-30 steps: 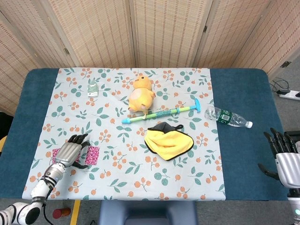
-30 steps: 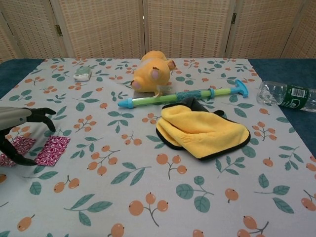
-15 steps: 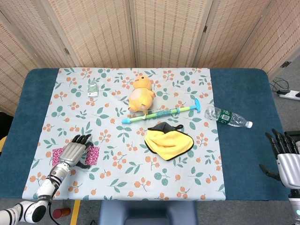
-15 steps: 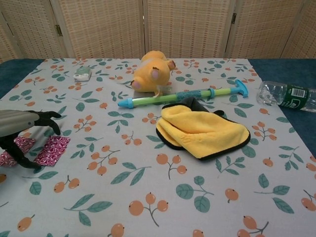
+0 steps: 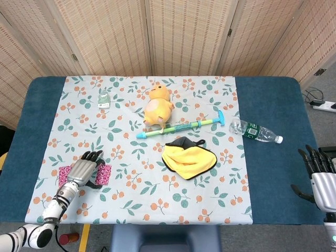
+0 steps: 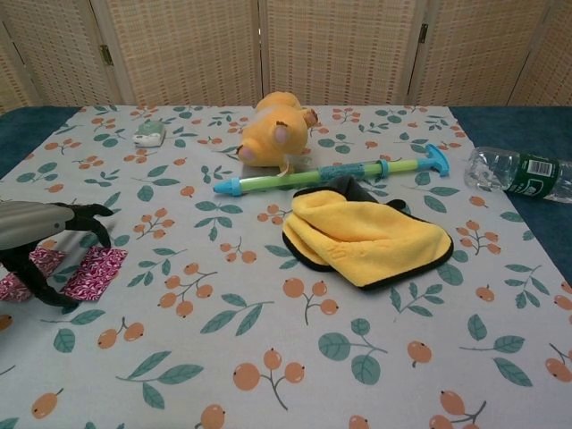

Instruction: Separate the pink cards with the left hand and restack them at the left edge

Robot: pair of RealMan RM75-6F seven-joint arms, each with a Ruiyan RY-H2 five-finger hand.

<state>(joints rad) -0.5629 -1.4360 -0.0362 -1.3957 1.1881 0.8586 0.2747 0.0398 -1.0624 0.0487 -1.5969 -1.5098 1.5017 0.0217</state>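
Note:
Pink patterned cards (image 5: 104, 174) (image 6: 93, 270) lie flat near the left front of the floral cloth, split into a right piece and a left piece (image 5: 63, 174) (image 6: 21, 281). My left hand (image 5: 84, 169) (image 6: 49, 234) hovers over the gap between them, fingers spread and arched, thumb tip down by the cloth; it holds nothing that I can see. My right hand (image 5: 320, 176) stays at the table's right edge, fingers spread, empty. It shows only in the head view.
A yellow cloth (image 5: 188, 159) lies mid-table, with a green-blue water squirter (image 5: 181, 127) and a yellow plush toy (image 5: 158, 108) behind it. A plastic bottle (image 5: 255, 131) rests on the right. A small green-white object (image 5: 104, 100) sits at the back left.
My left hand has shifted slightly right and forward over the cards. The right hand has sunk a little lower at the frame's edge. The cards have not moved.

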